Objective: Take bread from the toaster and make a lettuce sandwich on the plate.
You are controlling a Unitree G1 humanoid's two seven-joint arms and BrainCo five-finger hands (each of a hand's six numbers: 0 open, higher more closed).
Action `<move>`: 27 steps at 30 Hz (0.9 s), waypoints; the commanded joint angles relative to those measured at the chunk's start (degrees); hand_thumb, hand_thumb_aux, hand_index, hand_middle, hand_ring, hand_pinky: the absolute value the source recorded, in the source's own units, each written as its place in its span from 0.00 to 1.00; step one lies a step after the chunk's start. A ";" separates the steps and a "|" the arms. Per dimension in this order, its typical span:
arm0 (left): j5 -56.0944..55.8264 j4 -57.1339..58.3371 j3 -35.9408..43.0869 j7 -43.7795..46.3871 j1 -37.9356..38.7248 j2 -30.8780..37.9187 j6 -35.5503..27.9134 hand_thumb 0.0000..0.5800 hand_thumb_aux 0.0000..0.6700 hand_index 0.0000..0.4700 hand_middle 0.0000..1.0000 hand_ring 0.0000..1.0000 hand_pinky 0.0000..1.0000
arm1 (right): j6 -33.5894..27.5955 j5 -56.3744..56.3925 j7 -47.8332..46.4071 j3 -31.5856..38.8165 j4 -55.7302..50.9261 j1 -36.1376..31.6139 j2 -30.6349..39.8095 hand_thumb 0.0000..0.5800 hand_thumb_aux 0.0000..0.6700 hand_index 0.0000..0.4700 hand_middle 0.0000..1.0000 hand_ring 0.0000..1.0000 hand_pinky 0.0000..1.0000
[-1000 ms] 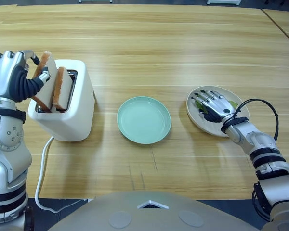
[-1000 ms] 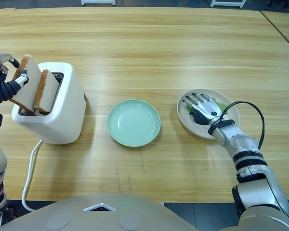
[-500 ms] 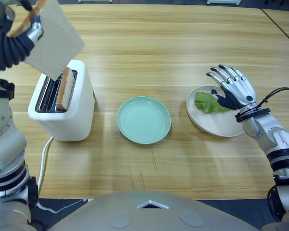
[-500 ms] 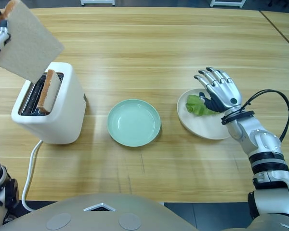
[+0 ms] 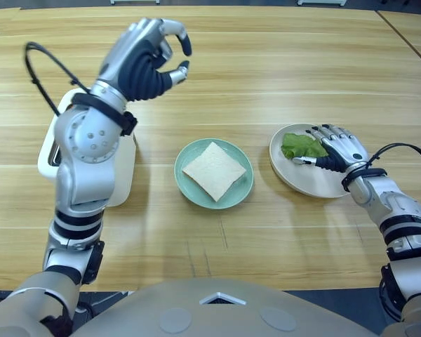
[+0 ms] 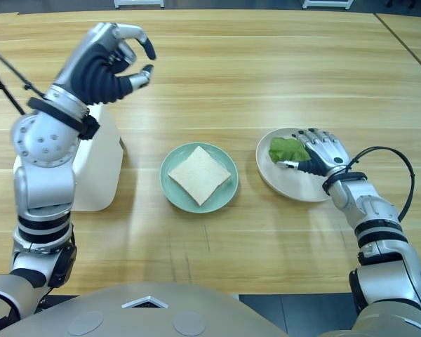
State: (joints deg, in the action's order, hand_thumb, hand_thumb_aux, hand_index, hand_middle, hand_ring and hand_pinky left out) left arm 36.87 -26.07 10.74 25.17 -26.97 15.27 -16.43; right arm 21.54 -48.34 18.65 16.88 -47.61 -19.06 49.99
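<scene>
Taking the green plate (image 5: pixel 244 191) as the centre of the dial on the wooden table (image 5: pixel 281 63), locate each item as follows. One bread slice (image 5: pixel 214 170) lies flat inside the green plate, turned so that its corners point to 12, 3, 6 and 9 o'clock.

The white toaster (image 6: pixel 102 165) stands at 9 o'clock, well apart from the plate. The left forearm covers most of it.

The left hand (image 5: pixel 149 60) is held in the air at 11 o'clock, above the toaster's far side. It is curled inward, thumb tip close to the other tips, and it holds nothing.

A beige plate (image 5: pixel 309 184) sits at 3 o'clock, near the green plate without touching it. The lettuce (image 5: pixel 300 145) lies on the beige plate's 11 o'clock sector. The right hand (image 5: pixel 339 149) rests palm down over that plate's 2 o'clock sector and meets the leaf's right edge. Whether this hand is clamped on the leaf cannot be determined.
</scene>
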 commanded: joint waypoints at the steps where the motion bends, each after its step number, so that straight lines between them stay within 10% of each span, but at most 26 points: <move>1: 4.29 5.39 3.33 -0.83 3.14 4.69 2.64 1.00 1.00 1.00 1.00 1.00 1.00 | -1.64 -2.11 0.28 2.49 -2.34 -2.65 0.63 0.18 0.09 0.09 0.00 0.00 0.00; 3: 8.44 5.00 6.37 -0.51 5.32 6.65 3.82 1.00 1.00 1.00 1.00 1.00 1.00 | -1.75 -2.61 -0.32 3.47 -3.04 -3.20 0.72 0.91 0.71 0.71 0.00 0.00 0.00; 5: 11.59 5.23 8.72 -0.21 6.28 8.05 4.91 1.00 1.00 1.00 0.94 0.94 0.94 | -1.86 -2.87 -1.00 4.33 -3.47 -3.34 0.75 1.00 1.00 1.00 0.00 0.00 0.00; 6: 13.38 6.10 10.18 -0.56 6.42 8.42 5.71 0.00 0.00 0.00 0.00 0.00 0.00 | -1.89 -2.90 -1.19 4.72 -3.36 -3.09 0.67 1.00 1.00 1.00 0.00 0.00 0.00; 18: 24.03 -1.73 17.27 -11.71 19.58 6.23 12.19 0.00 0.00 0.00 0.00 0.00 0.00 | 3.31 2.73 3.97 -0.07 12.27 3.02 3.75 1.00 1.00 1.00 0.00 0.00 0.00; 27: 20.83 -23.06 -2.69 -14.19 37.57 8.24 11.13 0.00 0.00 0.00 0.00 0.00 0.00 | 3.91 12.72 -13.08 -3.13 47.37 14.13 -0.78 1.00 1.00 1.00 0.00 0.00 0.00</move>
State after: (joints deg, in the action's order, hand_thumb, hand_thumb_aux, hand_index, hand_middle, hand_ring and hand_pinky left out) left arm 58.47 -44.62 14.94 9.25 10.11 22.08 -4.05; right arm 25.96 -35.60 10.06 11.37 -2.61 -4.72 51.47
